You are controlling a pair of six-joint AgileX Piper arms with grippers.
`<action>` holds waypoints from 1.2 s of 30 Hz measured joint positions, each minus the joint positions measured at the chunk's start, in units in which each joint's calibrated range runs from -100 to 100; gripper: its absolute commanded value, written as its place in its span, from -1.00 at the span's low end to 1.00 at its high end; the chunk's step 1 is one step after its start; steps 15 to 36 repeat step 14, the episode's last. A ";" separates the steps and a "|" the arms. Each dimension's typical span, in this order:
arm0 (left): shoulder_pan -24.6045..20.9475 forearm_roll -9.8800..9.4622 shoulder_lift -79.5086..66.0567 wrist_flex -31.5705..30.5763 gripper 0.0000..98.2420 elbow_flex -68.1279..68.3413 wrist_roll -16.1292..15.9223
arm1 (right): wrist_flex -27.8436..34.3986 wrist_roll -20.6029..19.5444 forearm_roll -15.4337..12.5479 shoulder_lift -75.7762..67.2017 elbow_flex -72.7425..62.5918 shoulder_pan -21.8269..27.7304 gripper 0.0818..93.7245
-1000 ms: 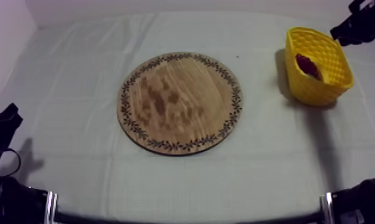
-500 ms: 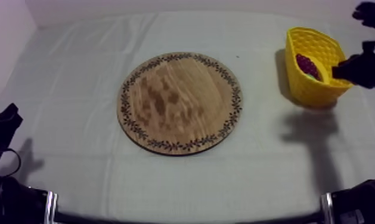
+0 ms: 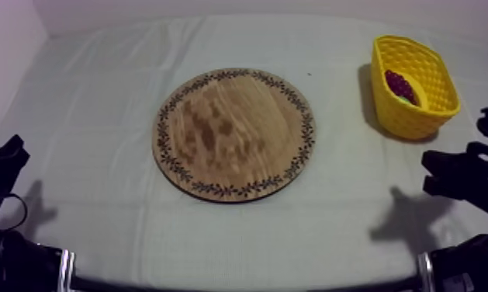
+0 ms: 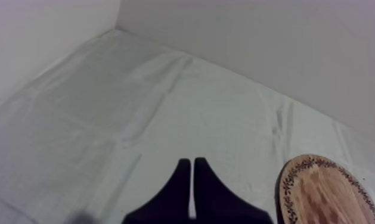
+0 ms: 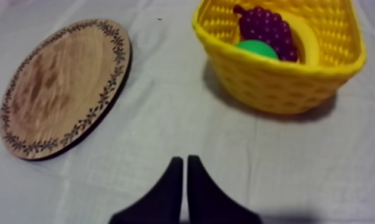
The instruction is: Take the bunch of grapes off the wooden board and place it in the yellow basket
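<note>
Two tools, left tool and right tool, pinched closed, empty | bunch of grapes in yellow basket | wooden board bare | advice: park right tool clear of basket.

Grapes in basket, right of board

Bare desk cloth lies open left of, before and behind the flat wooden board, with a bare lane between it and the upright-walled yellow basket, partly filled by the bunch of grapes.
</note>
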 measured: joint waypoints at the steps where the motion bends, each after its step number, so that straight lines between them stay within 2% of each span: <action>1: 0.00 0.00 0.00 0.00 -1.00 0.00 0.00 | 0.68 -0.60 0.26 -2.04 0.15 -0.35 -1.00; 5: 0.00 0.00 0.00 0.00 -1.00 0.00 0.00 | 4.54 -1.52 0.33 -9.58 -0.37 -1.18 -1.00; 8: 0.00 0.00 0.00 0.00 -1.00 0.00 0.00 | 6.12 -0.57 0.45 -14.52 -0.08 -1.14 -1.00; 14: 0.00 0.00 0.00 0.00 -1.00 0.00 0.00 | 5.54 6.51 0.71 -19.42 0.65 -0.36 -1.00; 36: 0.00 0.00 0.00 0.00 -1.00 0.00 0.00 | 5.54 6.51 0.71 -19.42 0.65 -0.36 -1.00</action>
